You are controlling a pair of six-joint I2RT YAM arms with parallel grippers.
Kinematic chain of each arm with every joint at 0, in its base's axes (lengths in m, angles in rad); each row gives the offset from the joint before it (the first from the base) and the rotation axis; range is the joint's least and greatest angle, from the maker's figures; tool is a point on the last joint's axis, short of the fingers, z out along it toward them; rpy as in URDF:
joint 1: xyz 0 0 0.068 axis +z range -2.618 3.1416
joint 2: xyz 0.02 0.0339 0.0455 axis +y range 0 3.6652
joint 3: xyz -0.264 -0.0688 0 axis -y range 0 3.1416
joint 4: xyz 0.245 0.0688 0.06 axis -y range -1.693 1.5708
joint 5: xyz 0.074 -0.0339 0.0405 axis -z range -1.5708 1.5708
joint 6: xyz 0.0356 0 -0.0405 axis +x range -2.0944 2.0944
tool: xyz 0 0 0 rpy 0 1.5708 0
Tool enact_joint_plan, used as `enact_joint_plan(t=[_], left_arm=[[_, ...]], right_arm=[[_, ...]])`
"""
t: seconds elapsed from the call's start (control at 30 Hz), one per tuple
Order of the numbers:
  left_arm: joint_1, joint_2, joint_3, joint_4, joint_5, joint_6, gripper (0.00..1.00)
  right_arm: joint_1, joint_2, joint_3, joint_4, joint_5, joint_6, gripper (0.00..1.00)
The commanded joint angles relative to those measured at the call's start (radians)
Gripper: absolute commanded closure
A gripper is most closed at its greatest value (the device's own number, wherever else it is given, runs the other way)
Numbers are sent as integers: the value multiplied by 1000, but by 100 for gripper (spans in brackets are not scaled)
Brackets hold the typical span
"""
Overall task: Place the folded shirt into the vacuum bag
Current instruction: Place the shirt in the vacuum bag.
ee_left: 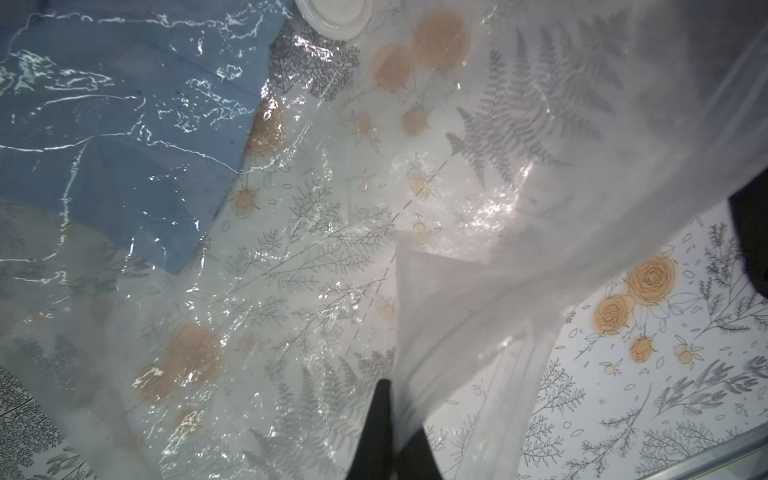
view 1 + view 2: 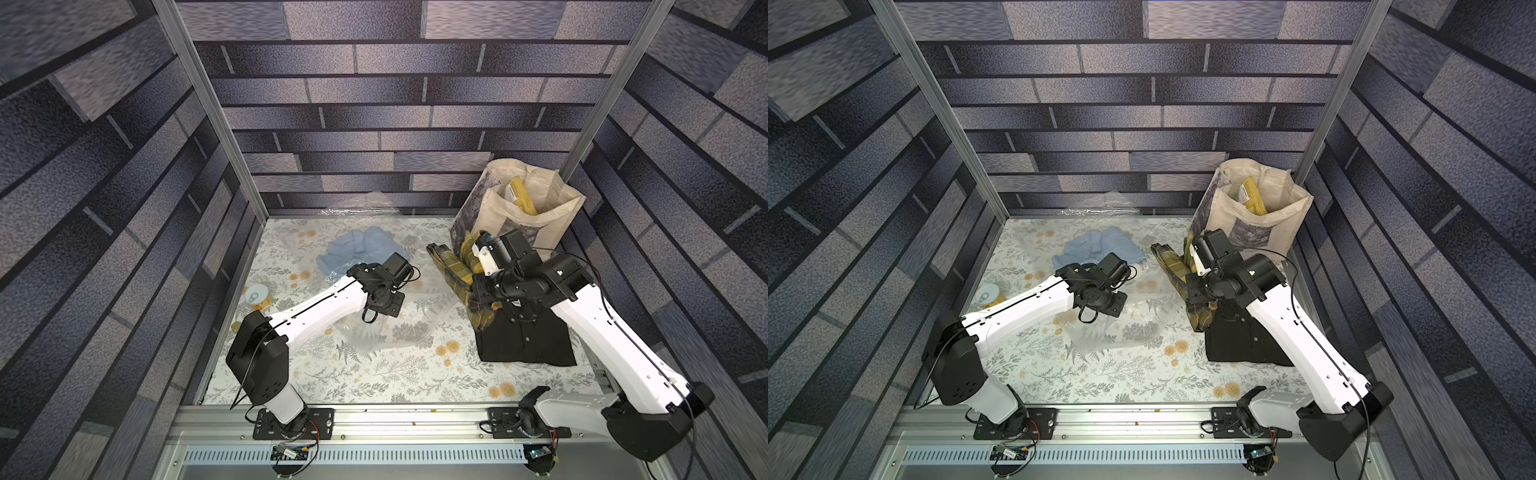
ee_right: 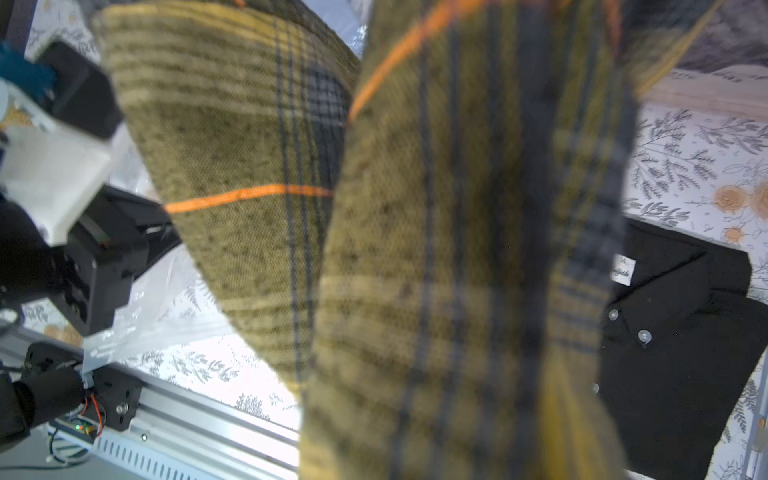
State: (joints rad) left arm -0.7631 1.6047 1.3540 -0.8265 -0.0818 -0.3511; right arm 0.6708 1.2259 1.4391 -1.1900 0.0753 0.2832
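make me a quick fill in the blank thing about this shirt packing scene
1. The left gripper pinches the vacuum bag; the bagged shirt under its plastic is ___.
2. The right gripper holds up the plaid shirt; the flat shirt on the table below is ___.
3. The yellow packet sits inside the ___.
Missing words: blue; black; tote bag.

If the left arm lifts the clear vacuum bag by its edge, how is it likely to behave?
Probably floppy: the vacuum bag sags in folds from the left gripper, whose jaws are shut on its edge. Likely slippery: the film is glossy with glare. Its mouth may collapse unless held open, since the sheet wrinkles over the blue shirt.
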Motion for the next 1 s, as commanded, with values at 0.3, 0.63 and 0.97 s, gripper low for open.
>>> enact_joint_plan(t=[0.3, 0.63, 0.97], left_arm=[[42, -86, 93, -9, -20, -95, 100], [92, -68, 139, -30, -21, -78, 100], [119, -1, 251, -60, -16, -29, 100]], right_arm=[[289, -36, -123, 230, -143, 82, 100], [314, -19, -256, 180, -64, 12, 100], [369, 43, -255, 93, -101, -40, 100]])
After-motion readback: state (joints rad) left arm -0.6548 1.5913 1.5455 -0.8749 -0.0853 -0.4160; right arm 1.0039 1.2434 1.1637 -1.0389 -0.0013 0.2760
